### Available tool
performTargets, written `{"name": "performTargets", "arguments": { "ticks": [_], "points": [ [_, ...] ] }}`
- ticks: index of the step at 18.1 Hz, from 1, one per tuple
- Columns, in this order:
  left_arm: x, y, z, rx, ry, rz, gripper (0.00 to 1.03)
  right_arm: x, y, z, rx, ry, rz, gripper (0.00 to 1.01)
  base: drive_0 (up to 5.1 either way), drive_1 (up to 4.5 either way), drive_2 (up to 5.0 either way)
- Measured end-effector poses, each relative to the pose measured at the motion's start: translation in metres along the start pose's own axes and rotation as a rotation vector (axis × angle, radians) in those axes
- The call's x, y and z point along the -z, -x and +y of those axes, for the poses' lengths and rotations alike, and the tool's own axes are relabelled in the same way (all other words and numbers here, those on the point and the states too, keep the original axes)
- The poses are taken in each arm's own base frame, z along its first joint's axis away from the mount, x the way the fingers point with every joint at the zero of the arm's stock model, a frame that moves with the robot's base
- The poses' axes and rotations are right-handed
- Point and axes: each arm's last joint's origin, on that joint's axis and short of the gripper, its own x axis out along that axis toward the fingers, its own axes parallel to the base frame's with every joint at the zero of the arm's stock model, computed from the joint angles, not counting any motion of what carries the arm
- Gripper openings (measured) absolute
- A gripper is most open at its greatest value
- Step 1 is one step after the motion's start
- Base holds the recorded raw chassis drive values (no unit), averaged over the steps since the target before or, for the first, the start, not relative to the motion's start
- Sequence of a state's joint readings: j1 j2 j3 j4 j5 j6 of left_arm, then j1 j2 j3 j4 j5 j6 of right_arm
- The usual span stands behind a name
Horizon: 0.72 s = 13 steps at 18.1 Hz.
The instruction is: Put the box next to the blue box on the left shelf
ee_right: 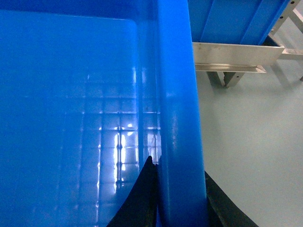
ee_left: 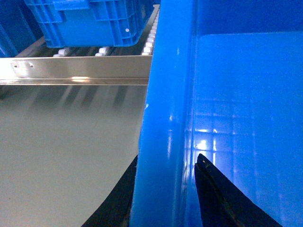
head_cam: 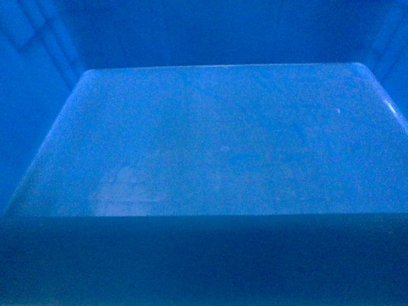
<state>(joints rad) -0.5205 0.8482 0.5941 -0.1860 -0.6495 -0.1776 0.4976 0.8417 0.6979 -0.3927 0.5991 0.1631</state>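
Note:
The box (head_cam: 217,140) fills the head view, which looks down into its bare floor and walls. In the left wrist view my left gripper (ee_left: 166,163) is shut on the box's thick left rim (ee_left: 165,118), one dark finger outside the wall and one inside. On the opposite side, my right gripper (ee_right: 177,165) is shut on the right rim (ee_right: 179,94) in the same way. A second blue box (ee_left: 90,21) sits on the left shelf (ee_left: 149,40), on its white rollers, beyond and to the left of the held box.
The shelf's metal front rail (ee_left: 75,68) runs across ahead of the left rim. Another stretch of rail (ee_right: 236,54) with blue ribbed walls (ee_right: 227,19) above it shows past the right rim. Grey floor (ee_left: 61,151) lies below both sides.

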Motion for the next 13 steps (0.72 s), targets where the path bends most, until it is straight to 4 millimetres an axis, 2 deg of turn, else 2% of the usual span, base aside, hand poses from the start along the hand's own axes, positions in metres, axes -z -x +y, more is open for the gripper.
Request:
{"name": "performTargets", "arguments": {
  "ticks": [13],
  "points": [
    [-0.0004, 0.0005, 0.0003, 0.000, 0.004, -0.004, 0.30, -0.0003, 0.0010, -0.0007, 0.000, -0.003, -0.005, 0.12, 0.0, 0.00, 0.0]
  ]
}}
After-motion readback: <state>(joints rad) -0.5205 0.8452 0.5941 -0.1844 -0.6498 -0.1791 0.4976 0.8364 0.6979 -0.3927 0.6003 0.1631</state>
